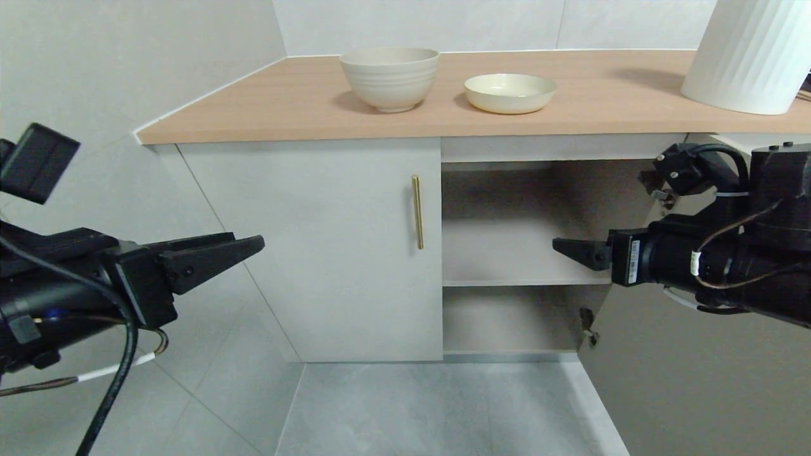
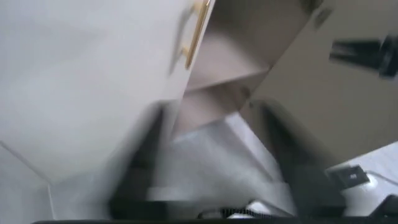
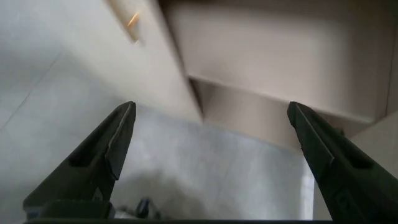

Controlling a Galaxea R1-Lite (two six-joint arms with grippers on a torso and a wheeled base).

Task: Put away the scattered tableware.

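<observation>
Right gripper [image 3: 210, 111], fingers spread wide and holding nothing, hangs level with the open half of the base cupboard [image 1: 557, 149]. The left gripper [image 1: 250, 246], only partly open and empty as far as the blurred left wrist view lets me judge, hangs low to the left of the closed door [image 1: 317, 253].

- Base cupboard: open door [image 1: 665, 380] swung fully out beside my right arm, baring one shelf [image 1: 507, 278] with a bay above it and a bay below.
- Wooden worktop [image 1: 285, 101]: carries the tableware, well above both grippers.
- Ribbed white vessel [image 1: 747, 57]: at the worktop's right end, well apart from the dishes. I judge it no part of the job.
- Deep ribbed bowl [image 1: 390, 76]: upright, above the closed door.
- Shallow cream dish [image 1: 510, 93]: upright, just beside the bowl on its right, not touching it, directly over the open bay.
- Brass bar handle [image 1: 417, 212]: on the closed door's edge, next to the opening.

Step in hand, as I judge it: the first pick, with both dishes yet to be stored. I would raise the right arm clear of the worktop's front edge before going forward. The dish comes first, being nearest. I would set one finger inside its rim and one outside, closing on the wall rather than spanning the whole dish. Then I would back out, keep it level, lower past the edge and enter the bay squarely, minding the open door beside my arm.
</observation>
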